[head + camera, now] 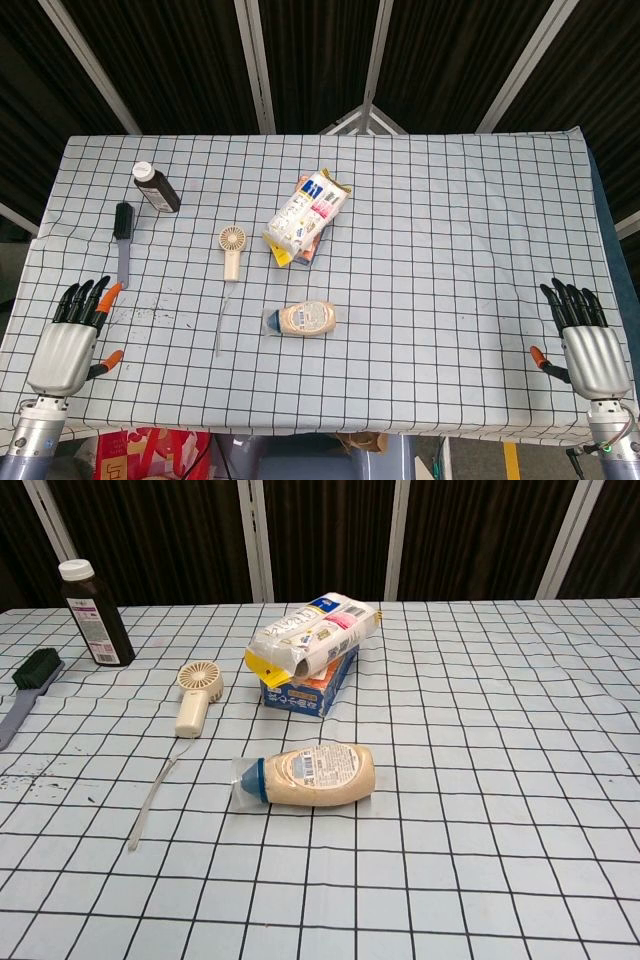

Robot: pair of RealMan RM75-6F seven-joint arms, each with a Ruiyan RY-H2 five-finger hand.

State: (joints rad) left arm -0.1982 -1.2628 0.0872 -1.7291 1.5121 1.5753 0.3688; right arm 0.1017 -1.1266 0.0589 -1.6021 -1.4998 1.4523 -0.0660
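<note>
Beside the empty, spread left hand, brush lies lengthwise, bristles away.

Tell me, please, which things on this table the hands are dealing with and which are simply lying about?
With the hands:
- left hand, fingers apart, holding nothing
- brush, the nearest thing, just ahead of it
- right hand, fingers apart, holding nothing

Lying about:
- dark bottle
- handheld fan
- snack bag, lying on a blue box
- sauce bottle
</note>
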